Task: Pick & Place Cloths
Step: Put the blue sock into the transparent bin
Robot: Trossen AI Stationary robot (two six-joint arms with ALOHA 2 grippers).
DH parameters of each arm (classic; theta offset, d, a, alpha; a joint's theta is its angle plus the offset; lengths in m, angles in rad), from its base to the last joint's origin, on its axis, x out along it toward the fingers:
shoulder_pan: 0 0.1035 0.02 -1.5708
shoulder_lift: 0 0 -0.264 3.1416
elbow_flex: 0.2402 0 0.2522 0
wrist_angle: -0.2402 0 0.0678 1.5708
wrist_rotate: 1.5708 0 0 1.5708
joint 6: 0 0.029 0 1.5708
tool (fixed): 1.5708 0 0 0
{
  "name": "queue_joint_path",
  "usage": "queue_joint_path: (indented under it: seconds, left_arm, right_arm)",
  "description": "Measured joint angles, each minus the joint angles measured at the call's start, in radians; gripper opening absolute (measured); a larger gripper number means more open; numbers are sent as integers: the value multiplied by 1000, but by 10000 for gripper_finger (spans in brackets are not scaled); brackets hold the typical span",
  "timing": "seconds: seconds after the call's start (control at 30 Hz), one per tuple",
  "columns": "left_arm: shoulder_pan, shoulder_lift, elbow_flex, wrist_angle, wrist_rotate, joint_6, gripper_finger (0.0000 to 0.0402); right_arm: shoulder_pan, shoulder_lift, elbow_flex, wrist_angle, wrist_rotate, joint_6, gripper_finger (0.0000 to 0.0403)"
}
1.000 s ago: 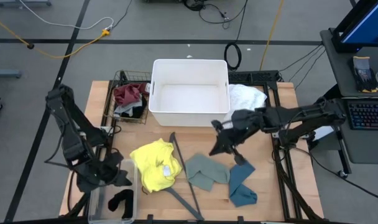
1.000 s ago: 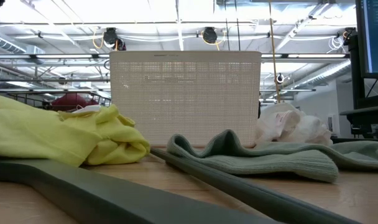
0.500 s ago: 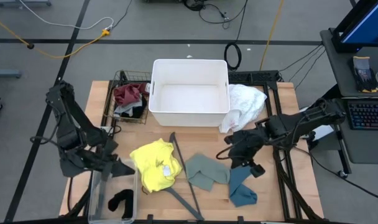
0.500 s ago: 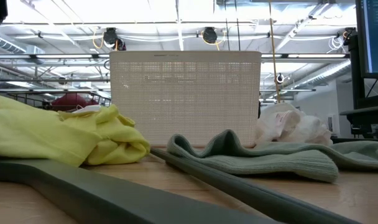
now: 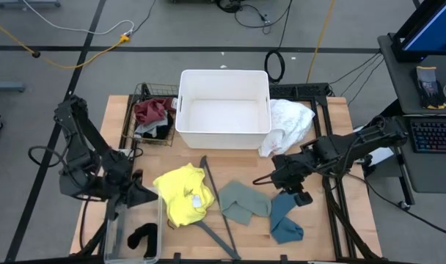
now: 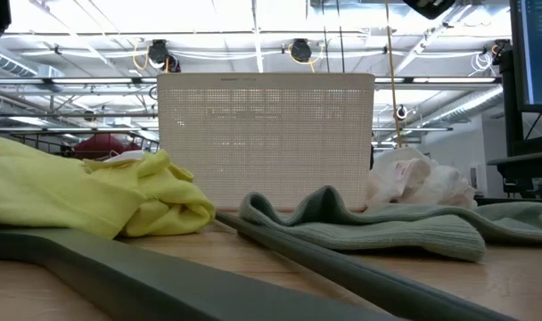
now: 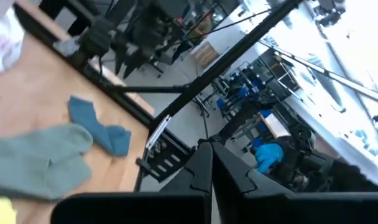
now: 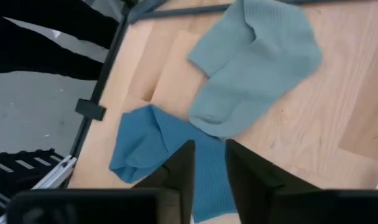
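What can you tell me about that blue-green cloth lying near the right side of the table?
The teal cloth is a small soft knit piece, crumpled and partly folded, lying flat on the wooden table toward its front right. One end meets the sage green cloth beside it. The right gripper hangs above the table close to it, not touching it. In the right wrist view it shows as a bent strip with rumpled edges.

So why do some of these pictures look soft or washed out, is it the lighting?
Partly: in the low view the ceiling lights glare brightly, and the near dark grey hanger bar is out of focus. The left wrist view is smeared throughout, its room washed pale. The right wrist view is sharper: teal fabric cloth, sage green cloth. The high view is evenly lit.
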Motion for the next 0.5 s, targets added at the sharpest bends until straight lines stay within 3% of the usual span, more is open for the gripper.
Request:
queue_joint_path:
  seconds: [0.13, 0.27, 0.5]
  left_arm:
    - [12, 0, 0, 22, 0, 82, 11]
    - [32, 0, 0, 22, -1, 108, 30]
    - [63, 0, 0, 21, 0, 111, 70]
  right_arm:
    - [5, 0, -37, -14, -9, 1, 125]
    - [8, 0, -103, -5, -87, -4, 165]
    - [6, 0, -252, -4, -106, -5, 204]
